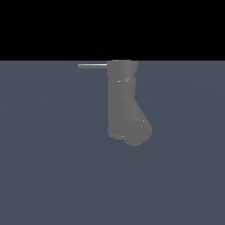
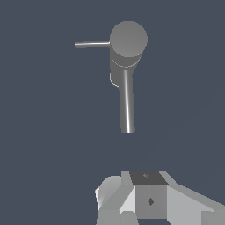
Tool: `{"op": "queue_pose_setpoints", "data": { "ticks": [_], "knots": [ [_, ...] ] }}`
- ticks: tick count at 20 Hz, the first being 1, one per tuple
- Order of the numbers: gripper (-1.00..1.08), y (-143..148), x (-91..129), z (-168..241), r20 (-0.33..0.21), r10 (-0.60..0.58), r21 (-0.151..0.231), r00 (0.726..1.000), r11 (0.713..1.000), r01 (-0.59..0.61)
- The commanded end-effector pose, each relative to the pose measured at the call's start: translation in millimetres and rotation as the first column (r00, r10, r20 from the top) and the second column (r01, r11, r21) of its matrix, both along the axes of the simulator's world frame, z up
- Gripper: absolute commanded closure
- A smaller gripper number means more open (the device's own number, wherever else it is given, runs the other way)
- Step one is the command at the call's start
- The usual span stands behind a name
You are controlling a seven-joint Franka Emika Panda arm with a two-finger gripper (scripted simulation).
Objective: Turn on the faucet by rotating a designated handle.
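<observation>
The faucet (image 1: 121,94) is a matte grey upright cylinder standing on the dark floor. Its thick angled spout (image 1: 136,127) branches off high and ends in a round mouth. The handle (image 1: 92,66) is a thin light-grey rod sticking out level from the faucet's top toward the exterior view's left. The wrist view looks down on the faucet's round top (image 2: 128,38), the handle (image 2: 91,44) and the spout (image 2: 127,105). Only grey blocky parts of my gripper (image 2: 147,200) show at that picture's edge, well apart from the faucet. Its fingertips are not visible. The exterior view does not show the gripper.
A flat dark blue-grey floor (image 1: 52,167) lies all around the faucet. The background above the floor is black.
</observation>
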State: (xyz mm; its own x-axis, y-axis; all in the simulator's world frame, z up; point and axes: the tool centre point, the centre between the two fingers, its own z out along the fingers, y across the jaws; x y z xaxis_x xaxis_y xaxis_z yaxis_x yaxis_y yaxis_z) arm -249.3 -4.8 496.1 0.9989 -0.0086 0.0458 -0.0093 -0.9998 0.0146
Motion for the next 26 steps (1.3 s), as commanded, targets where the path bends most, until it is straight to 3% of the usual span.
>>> {"op": "queue_pose_setpoints", "data": {
  "ticks": [1, 16, 26],
  "knots": [
    [1.08, 0, 0, 0, 0.000, 0.000, 0.000, 1.000, 1.000, 0.000],
    [1.08, 22, 12, -18, -0.003, -0.122, 0.004, 0.993, 0.993, 0.122],
    [1.08, 56, 39, -49, -0.008, -0.320, 0.011, 0.947, 0.947, 0.320]
  ]
}}
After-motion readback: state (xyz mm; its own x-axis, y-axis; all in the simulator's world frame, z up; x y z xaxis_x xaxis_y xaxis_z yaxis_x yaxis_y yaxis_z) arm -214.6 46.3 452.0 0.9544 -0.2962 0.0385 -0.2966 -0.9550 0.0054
